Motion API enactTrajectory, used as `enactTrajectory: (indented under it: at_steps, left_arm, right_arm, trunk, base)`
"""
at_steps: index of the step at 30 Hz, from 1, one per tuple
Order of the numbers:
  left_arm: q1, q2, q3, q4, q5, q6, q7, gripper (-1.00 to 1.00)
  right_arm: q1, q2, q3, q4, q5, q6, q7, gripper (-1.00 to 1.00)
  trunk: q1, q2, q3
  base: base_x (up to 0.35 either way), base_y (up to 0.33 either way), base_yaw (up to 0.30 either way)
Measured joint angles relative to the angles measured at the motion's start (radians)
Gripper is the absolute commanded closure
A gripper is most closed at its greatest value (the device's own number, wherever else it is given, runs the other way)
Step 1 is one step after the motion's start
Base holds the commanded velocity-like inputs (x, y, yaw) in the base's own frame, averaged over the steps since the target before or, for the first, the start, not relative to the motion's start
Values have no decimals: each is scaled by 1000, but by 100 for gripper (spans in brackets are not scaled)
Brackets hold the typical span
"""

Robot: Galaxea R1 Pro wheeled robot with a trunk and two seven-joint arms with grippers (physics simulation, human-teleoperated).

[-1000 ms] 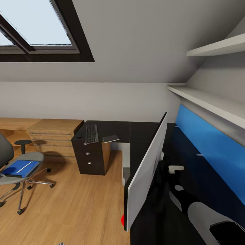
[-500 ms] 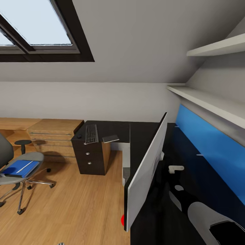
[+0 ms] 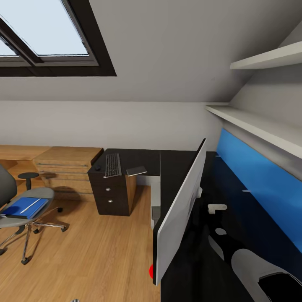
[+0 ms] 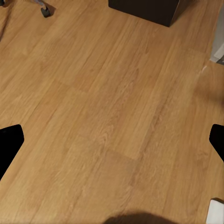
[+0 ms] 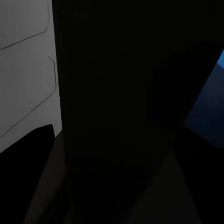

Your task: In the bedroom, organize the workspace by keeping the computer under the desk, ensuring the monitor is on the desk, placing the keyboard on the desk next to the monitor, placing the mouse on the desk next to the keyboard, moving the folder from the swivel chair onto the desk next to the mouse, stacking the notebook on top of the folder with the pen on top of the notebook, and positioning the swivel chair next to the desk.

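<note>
The monitor (image 3: 180,214) stands on the black desk (image 3: 140,157) with its light-grey back towards me and a red dot at its lower corner. The keyboard (image 3: 112,165), the small mouse (image 3: 97,168) and the grey notebook (image 3: 136,170) lie on the desk's far wing above the drawers. At the left, the swivel chair (image 3: 10,220) carries the blue folder (image 3: 21,209), and the pen (image 3: 31,205) lies on the folder. My left gripper (image 4: 112,144) hangs open over bare floor. My right arm (image 3: 260,264) reaches behind the monitor (image 5: 23,70), its gripper lost in the dark.
Light wooden low cabinets (image 3: 67,161) stand left of the desk's black drawers (image 3: 110,195). The low cabinets are behind the chair. White shelves (image 3: 256,126) run above the blue back panel (image 3: 260,184). Wood floor (image 3: 92,251) lies between chair and desk.
</note>
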Motion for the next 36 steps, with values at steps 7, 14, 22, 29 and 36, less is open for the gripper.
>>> enactTrajectory:
  at_steps: [7, 14, 22, 29, 36]
  left_arm:
    - [0, 1, 4, -1, 0, 0, -1, -100]
    - [0, 1, 8, -1, 0, 0, -2, -100]
    - [0, 1, 94, -3, 1, 0, -2, -100]
    - [0, 1, 101, -4, 2, 0, -2, -100]
    - [0, 1, 101, -4, 1, 0, -2, -100]
  right_arm:
    - [0, 0, 3, 1, -5, -2, 1, 100]
    - [0, 0, 3, 1, -5, -2, 1, 100]
    - [0, -1, -1, -1, 3, 1, 2, 100]
    - [0, -3, -2, 0, 1, 0, 2, 100]
    - [0, -3, -3, -1, 6, 1, 3, 100]
  trunk:
    - [0, 0, 0]
    - [0, 0, 0]
    - [0, 0, 0]
    - [1, 0, 0]
    - [0, 0, 0]
  base:
    - [0, 0, 0]
    - [0, 0, 0]
    - [0, 0, 0]
    - [-197, 0, 0]
    - [-247, -104, 0]
